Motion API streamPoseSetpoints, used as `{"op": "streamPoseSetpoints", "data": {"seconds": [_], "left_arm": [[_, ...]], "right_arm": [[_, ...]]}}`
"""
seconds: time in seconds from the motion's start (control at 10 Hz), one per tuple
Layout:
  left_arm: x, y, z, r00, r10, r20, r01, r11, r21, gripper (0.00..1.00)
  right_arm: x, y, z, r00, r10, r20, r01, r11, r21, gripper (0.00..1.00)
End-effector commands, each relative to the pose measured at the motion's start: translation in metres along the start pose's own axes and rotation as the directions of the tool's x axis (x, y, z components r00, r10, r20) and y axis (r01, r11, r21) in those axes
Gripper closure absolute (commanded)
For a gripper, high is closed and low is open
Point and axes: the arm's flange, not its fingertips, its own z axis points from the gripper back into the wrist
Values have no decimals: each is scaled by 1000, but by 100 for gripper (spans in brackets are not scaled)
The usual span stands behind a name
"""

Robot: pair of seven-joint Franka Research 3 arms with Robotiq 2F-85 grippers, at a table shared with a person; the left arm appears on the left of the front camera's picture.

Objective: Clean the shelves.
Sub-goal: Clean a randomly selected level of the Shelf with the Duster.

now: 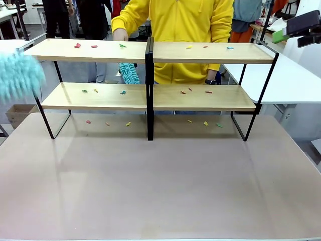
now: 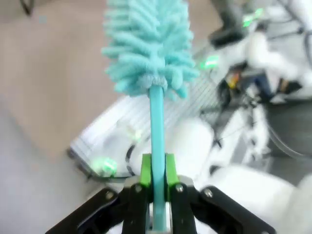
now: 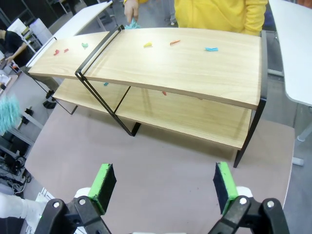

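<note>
Duster: a fluffy turquoise microfibre duster sits blurred at the far left edge of the front view. It is level with the gap between the two boards and apart from the rack's end.
Left gripper: at the bottom centre of the left wrist view, the left gripper has its green pads clamped on the thin turquoise handle. The duster's head points to the top of the frame.
Shelves: the shelves, a wide two-tier rack of light-wood boards on a thin black frame, span the upper middle of the front view. They stand on the far half of a pinkish-grey table.
Scraps: small coloured scraps dot both boards and the table beneath.
Person: a person in a yellow top stands behind the centre post, one hand at the top board's back edge. A second turquoise duster hangs just below it.
Right gripper: the right gripper is at the bottom of the right wrist view, off to the right of the rack's right end, with jaws wide apart and empty.
Step in hand: probably bringing the duster to a board's left end. Lay the head flat, sweep in one long stroke, and avoid the black uprights.
</note>
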Motion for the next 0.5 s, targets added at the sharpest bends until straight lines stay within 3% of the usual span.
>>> {"op": "streamPoseSetpoints", "data": {"seconds": [0.0,0.1,0.2,0.3,0.4], "left_arm": [[8,1,-45,891,-230,-391,271,961,53,87],[16,0,-81,806,-244,-540,286,958,-7,87],[35,0,-111,857,-185,-480,212,977,2,87],[12,-1,-50,941,-102,-321,111,994,8,87],[12,-1,-50,941,-102,-321,111,994,8,87]], "right_arm": [[0,-1,0,1000,0,-1,0,1000,4,0],[0,-1,0,1000,0,-1,0,1000,4,0],[0,-1,0,1000,0,-1,0,1000,4,0],[0,-1,0,1000,0,-1,0,1000,4,0],[0,-1,0,1000,0,-1,0,1000,4,0]]}}
